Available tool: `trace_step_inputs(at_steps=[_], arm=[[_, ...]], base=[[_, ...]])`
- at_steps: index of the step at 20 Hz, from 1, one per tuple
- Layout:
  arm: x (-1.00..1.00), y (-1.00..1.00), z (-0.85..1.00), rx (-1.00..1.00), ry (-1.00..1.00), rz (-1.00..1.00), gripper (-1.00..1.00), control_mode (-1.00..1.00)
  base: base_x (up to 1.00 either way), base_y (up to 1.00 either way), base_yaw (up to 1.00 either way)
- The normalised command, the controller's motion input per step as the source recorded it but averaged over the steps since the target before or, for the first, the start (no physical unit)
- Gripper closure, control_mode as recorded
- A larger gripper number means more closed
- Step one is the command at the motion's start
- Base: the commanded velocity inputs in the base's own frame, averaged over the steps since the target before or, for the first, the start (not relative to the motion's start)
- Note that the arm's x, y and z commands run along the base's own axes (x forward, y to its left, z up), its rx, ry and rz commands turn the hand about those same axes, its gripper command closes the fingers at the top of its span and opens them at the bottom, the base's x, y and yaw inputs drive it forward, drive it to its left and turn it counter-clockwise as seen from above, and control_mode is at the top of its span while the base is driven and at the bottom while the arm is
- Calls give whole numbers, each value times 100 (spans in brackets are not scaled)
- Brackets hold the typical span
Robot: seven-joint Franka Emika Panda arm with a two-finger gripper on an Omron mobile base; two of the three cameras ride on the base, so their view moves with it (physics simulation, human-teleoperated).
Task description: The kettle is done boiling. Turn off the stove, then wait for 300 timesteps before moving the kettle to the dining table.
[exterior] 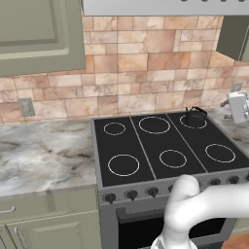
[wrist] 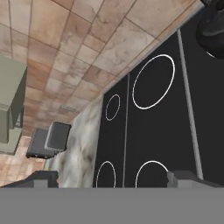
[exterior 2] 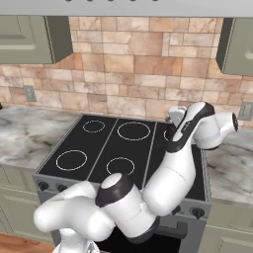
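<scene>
The small black kettle [exterior: 194, 117] stands on the back right burner of the stove [exterior: 146, 146], and it sits dark at the top right corner of the hand view [wrist: 212, 26]. The stove's row of dark knobs [exterior: 131, 194] runs along its front edge. My gripper [wrist: 116, 178] hovers above the black glass top [wrist: 144, 131], open, its two fingertips [wrist: 43, 178] far apart with nothing between them. In the right base view my wrist [exterior 2: 217, 129] hangs over the stove's right side [exterior 2: 99, 148] and hides the kettle. The dining table is out of view.
Marble counters flank the stove on the left [exterior: 44, 155] and on the right [exterior 2: 227, 168]. A wall outlet [exterior: 26, 106] sits over the left counter, green cabinets [exterior: 39, 29] hang above. A grey box-shaped appliance [wrist: 48, 140] stands far left. A white-grey shape [exterior: 238, 107] is at the stove's right.
</scene>
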Motion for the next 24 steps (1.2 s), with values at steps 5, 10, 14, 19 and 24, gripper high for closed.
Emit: trace_step_inputs(at_steps=[5,10,14,19,24], arm=[[18,-3,-9,-6,0,2,-100,-100],[24,-3,-5,-6,0,3,-100,-100],[23,-9,-3,-6,0,3,-100,-100],[14,-20,-7,-4,0,1,-100,-100],[10,-24,-6,-2,0,2,-100,-100]], base=[[0,0,0],[0,0,0],[0,0,0],[0,0,0],[0,0,0]])
